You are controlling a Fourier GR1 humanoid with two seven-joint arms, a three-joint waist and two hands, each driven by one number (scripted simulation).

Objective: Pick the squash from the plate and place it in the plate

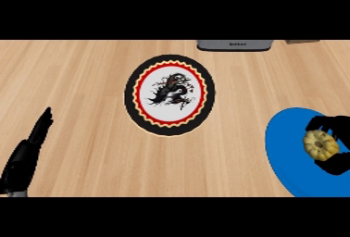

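Far left, I see my left hand near the lower-left edge of the wooden counter, fingers straight and pressed together, pointing up and slightly right. It holds nothing and touches nothing else, just resting there.

Middle: a plate with a black rim, a red ring with a yellow zigzag edge, and a white centre carrying a dark dragon-like drawing. Nothing lies on it. It sits well apart from both hands.

Top edge, right of centre: a grey appliance, only its lower strip showing, with a small label I can't read. Further right at the top corner, a bit of a brownish object (too cropped to identify).

Right side: the blue plate, cut by the right edge. The squash, pale yellow, round and ribbed, sits over its right part. My right hand is right on it: dark fingers curve above the squash's top and another dark part wraps below it, so the squash lies between them, pinched. I can't tell whether the squash rests on the blue plate or is lifted off it.
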